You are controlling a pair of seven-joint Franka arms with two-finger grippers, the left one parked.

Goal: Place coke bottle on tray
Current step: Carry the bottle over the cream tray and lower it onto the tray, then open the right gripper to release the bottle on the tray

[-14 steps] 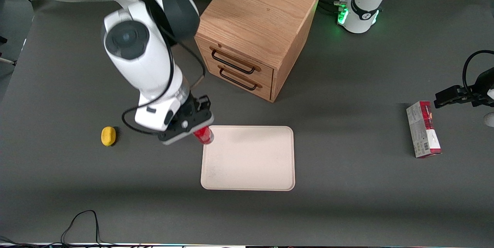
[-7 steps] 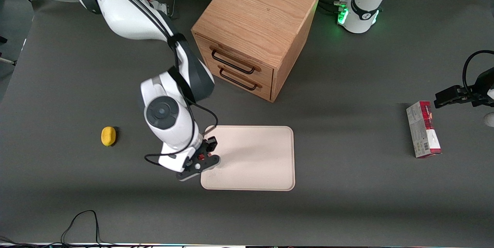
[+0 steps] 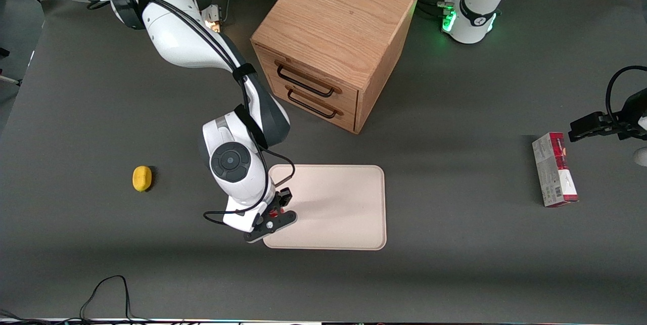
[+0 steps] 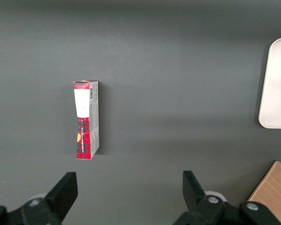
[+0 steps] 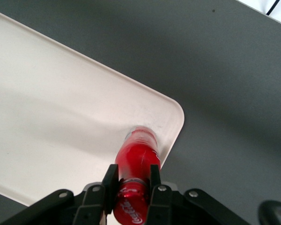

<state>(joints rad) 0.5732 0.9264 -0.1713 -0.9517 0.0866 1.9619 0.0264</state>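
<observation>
My right gripper (image 3: 275,213) hangs low over the cream-white tray (image 3: 333,203), at the tray's corner nearest the front camera on the working arm's end. It is shut on the coke bottle (image 3: 274,212), of which only a sliver of red shows between the fingers there. In the right wrist view the black fingers (image 5: 110,180) clamp the red bottle (image 5: 136,157) just under its cap, white script facing the camera. The bottle's clear base sits at or just above the tray (image 5: 61,117) surface, close to the rounded corner; I cannot tell if it touches.
A wooden two-drawer cabinet (image 3: 333,42) stands farther from the front camera than the tray. A small yellow object (image 3: 142,178) lies toward the working arm's end. A red-and-grey carton (image 3: 554,169) lies toward the parked arm's end. A black cable (image 3: 106,289) loops near the table's front edge.
The arm has carried the bottle nearer to the front camera along the tray's short edge and lowered it, from the farther corner to the nearer one. The grip has stayed shut.
</observation>
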